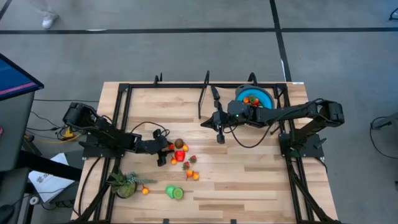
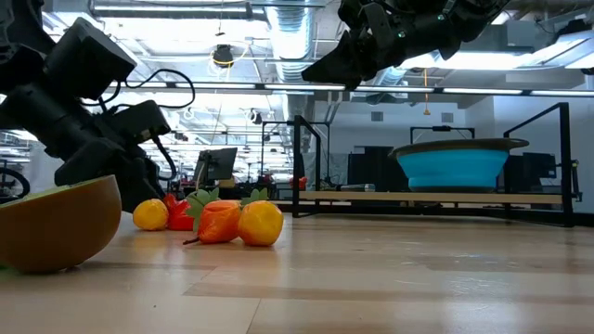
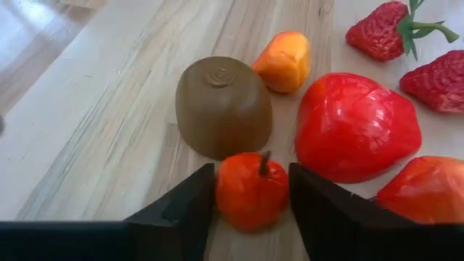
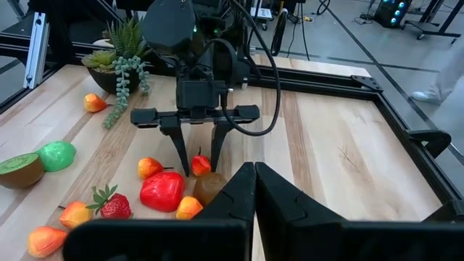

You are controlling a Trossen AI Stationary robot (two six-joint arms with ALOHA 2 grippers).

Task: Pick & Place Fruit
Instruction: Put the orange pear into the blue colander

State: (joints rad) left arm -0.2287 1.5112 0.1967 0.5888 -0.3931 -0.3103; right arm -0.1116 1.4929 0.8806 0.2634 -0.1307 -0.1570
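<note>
The left gripper (image 3: 252, 190) is down at the table with its two fingers spread on either side of a small red fruit (image 3: 251, 190); the fingers stand close to the fruit's flanks, but contact cannot be confirmed, so it reads as positioned around the fruit and not yet clenched. Taking that red fruit as the landmark: a brown fruit (image 3: 224, 106) sits just beyond it, nearly touching, and a large red fruit (image 3: 355, 126) lies just beside it.

Risk, as a judgement: the neighbours crowd the grip. A finger closing may strike the brown fruit or the large red one, push them aside, or squeeze the small round fruit out of the fingers.

The right gripper (image 4: 254, 190) hangs well above the table with its fingers pressed together and nothing between them, near the blue bowl (image 1: 263, 96), well apart from the landmark fruit.

The left wrist view shows the fruit between the fingers. The high view alone shows the bowl already holding fruit and the remaining fruit scattered toward the leafy plant (image 1: 126, 184). The right wrist view shows the left gripper's spread from the front.
</note>
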